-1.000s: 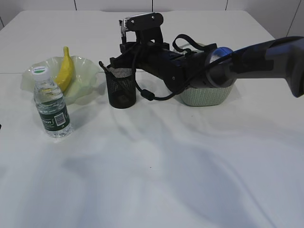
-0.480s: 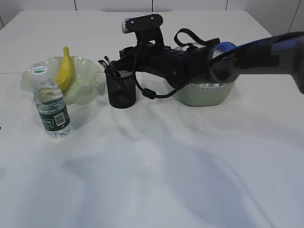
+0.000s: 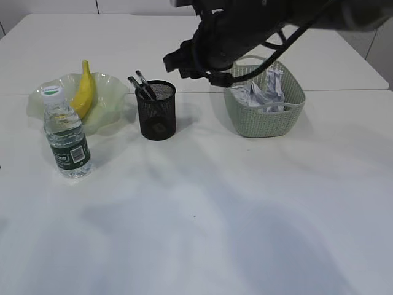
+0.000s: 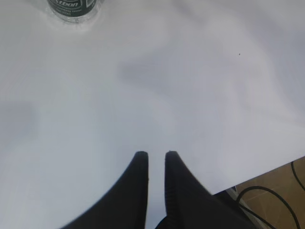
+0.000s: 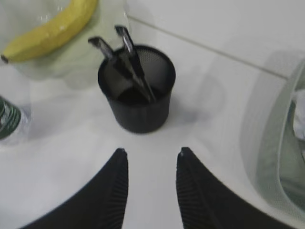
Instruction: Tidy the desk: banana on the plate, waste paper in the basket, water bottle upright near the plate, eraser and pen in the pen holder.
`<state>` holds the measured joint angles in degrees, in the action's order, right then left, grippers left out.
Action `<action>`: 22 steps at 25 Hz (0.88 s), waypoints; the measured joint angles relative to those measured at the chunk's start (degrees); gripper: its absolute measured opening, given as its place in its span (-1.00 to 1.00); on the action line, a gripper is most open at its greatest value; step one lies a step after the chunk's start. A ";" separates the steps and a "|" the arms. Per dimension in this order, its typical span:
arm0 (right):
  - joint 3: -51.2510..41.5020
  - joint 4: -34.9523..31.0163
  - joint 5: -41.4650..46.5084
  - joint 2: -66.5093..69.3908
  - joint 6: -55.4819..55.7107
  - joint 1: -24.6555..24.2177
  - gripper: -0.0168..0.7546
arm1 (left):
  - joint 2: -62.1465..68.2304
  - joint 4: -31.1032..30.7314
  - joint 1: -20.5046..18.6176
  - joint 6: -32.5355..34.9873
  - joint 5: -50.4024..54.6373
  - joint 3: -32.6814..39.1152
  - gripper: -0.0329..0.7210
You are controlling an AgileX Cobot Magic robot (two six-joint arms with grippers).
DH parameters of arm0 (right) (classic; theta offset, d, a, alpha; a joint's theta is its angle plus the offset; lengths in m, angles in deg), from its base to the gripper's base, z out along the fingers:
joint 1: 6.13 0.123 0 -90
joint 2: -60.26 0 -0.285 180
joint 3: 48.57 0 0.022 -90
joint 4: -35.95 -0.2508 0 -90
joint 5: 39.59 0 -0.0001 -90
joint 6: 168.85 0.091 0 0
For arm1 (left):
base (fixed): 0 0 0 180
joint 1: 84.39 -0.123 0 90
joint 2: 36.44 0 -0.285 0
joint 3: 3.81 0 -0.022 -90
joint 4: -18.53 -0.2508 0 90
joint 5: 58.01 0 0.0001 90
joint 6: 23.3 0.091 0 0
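The banana (image 3: 85, 90) lies on the pale green plate (image 3: 109, 106). Just in front of the plate the water bottle (image 3: 66, 136) stands upright. Two pens (image 3: 142, 86) lean in the black mesh pen holder (image 3: 157, 114); the eraser is hidden. Crumpled waste paper (image 3: 265, 90) lies in the green basket (image 3: 264, 120). In the right wrist view my right gripper (image 5: 151, 151) hangs open and empty, above and in front of the pen holder (image 5: 138, 112) and its pens (image 5: 129, 56). My left gripper (image 4: 156, 153) hovers over bare table, its jaws a narrow gap apart with nothing between them.
The right arm (image 3: 245, 27) reaches in from the upper right, above the basket and holder. The left wrist view shows the bottle's base (image 4: 74, 7) far ahead and the table's edge (image 4: 267, 167) at lower right, with cables on the floor beyond.
The right gripper opened over the pen holder and let go of a pen, which now stands in the holder. The right arm then rose and drew back. The left gripper stayed put.
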<state>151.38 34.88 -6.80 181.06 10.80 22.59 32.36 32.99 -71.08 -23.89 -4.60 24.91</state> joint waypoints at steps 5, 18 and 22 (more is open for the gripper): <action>0.09 0.00 21.19 -4.99 -1.96 0.00 -0.31 | 0.00 -1.13 0.00 0.00 1.42 0.00 -0.71; -0.40 1.39 37.65 -12.57 -9.14 -0.42 -0.42 | -7.56 -5.74 0.00 -1.12 2.84 0.00 -0.70; -4.26 0.69 37.75 -17.05 -10.31 -1.63 -0.42 | -13.41 -9.94 0.00 -4.54 5.54 0.00 -0.70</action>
<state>147.12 35.57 30.95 164.01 0.49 20.96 18.96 23.05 -71.08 -28.43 0.93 24.91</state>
